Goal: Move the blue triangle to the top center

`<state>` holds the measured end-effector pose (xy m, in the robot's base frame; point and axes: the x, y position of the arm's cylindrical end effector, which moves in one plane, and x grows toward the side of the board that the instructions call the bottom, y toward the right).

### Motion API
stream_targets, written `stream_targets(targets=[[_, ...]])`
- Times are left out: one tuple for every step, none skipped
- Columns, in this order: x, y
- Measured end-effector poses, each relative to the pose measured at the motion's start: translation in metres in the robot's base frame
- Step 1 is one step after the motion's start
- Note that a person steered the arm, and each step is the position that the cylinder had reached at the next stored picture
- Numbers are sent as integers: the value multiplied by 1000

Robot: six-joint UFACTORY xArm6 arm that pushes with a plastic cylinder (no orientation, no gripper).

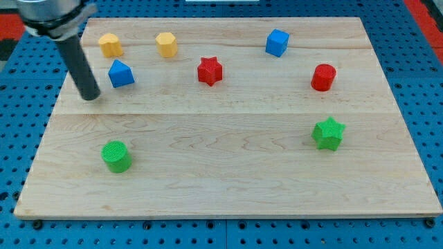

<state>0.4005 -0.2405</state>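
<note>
Desk (228, 159): pale wooden board, smooth; blocks should slide readily on it. Blue triangle (120, 73): small, rigid, evidently light plastic, peaked top with flat side faces, solid blue, standing near the desk's top left corner, below the yellow block (109, 45). It cannot be grasped; this arm carries no gripper, so no open or closed condition applies. Contact is best made low on its left face, pushing rightward. My tip (90, 96) stands just left of it, apart.
</note>
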Motion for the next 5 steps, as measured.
stream_targets(targets=[[-36,8],[-48,58],[-50,97],[-41,98],[-38,134]])
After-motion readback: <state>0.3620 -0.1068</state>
